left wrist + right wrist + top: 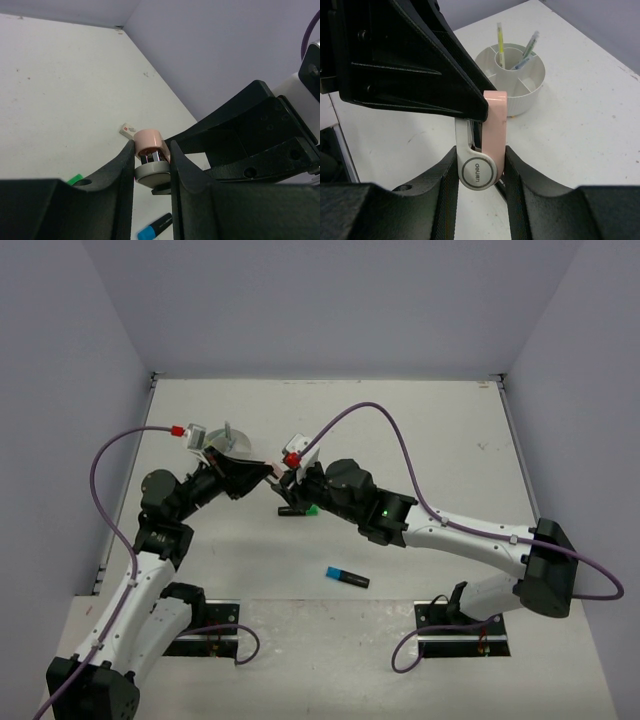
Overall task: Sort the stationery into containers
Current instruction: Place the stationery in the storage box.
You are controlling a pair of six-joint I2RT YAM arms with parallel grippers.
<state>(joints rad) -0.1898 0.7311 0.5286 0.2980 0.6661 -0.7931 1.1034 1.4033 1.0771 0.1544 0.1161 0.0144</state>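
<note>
Pink with a white swivel holder, the eraser point(495, 125) hangs in mid-air between the two arms, a little left of centre in the overhead view and clear of the table point(420, 430). Both grippers are on it at once. The right gripper point(480, 167) pinches its lower end, one finger against the round white disc (a small printed logo shows on it) and the other against the pink body. The left gripper point(151, 155) is closed on the other end, its fingers pressed to either side of the rounded pink tip, with the grey-white disc showing just below.

Behind the eraser, in the upper middle of the right wrist view, stands the white cup point(520, 97), round and low, with a central well and divided sections around it. A yellow pen point(500, 42) stands nearly upright in the central well, and a second thin pen point(530, 47) leans to the right beside it. From above the cup is partly hidden behind the left arm.

On the table near the bottom centre of the overhead view lies a black highlighter with a blue end point(346, 577), well apart from the cup. The green end of another highlighter point(311, 508) shows just below the right gripper.
</note>
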